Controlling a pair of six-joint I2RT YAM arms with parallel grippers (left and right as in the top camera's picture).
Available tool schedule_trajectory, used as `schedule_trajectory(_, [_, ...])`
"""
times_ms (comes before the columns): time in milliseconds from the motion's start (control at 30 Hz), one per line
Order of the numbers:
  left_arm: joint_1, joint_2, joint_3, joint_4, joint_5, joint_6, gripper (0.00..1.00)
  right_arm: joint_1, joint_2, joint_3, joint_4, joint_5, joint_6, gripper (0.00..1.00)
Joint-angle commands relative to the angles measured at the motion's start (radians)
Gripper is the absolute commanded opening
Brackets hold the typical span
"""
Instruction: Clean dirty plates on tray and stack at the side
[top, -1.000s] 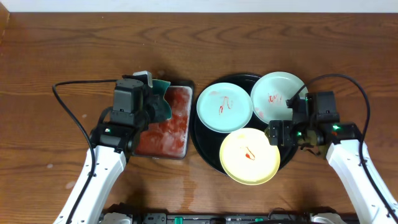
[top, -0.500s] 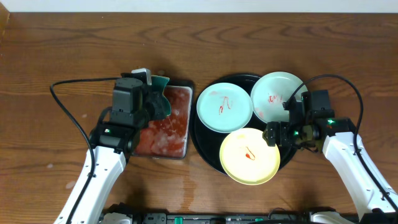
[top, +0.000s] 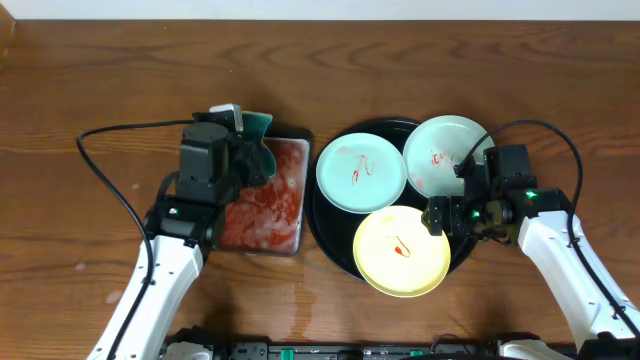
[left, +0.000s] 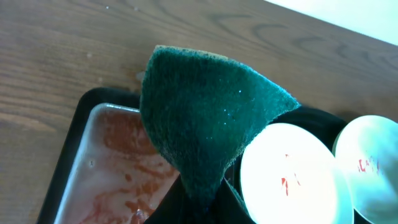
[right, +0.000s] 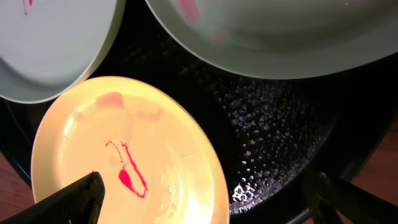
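It looked like a robot test bench staged as a dishwashing corner: a wood-grain table (top: 400, 40) against a pale wall (top: 300, 8), two white arms (top: 165, 270), plastic plates (top: 361, 173) on a black tray (top: 330, 232) under the right claw (right: 205, 200), and a scouring sponge (left: 205, 118) in the left claw (left: 199, 200) above a metal tray (left: 63, 158) of red liquid.

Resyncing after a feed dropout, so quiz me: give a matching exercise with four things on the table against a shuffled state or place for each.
Things:
1. sponge
2. yellow plate
3. black tray
4. metal tray

States:
A. holds red liquid
B. beaded with droplets
C. pinched in the left gripper
D. marked with a red squiggle

Pairs: 1-C, 2-D, 3-B, 4-A
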Motion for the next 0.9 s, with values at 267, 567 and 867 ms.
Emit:
schedule_trajectory(267, [0.113,-0.001,-0.125,0.126,0.246,-0.120,0.07,-0.009,0.008,0.003,-0.001,-0.014,0.000,0.99])
schedule_trajectory(567, [0.208,0.064,-0.134,0.118,0.468,-0.119,0.07,-0.009,0.008,0.003,-0.005,-0.014,-0.008,0.96])
schedule_trajectory(867, [0.208,0.156,-0.134,0.062,0.468,-0.097,0.07,-0.009,0.008,-0.010,0.007,-0.014,-0.007,0.82])
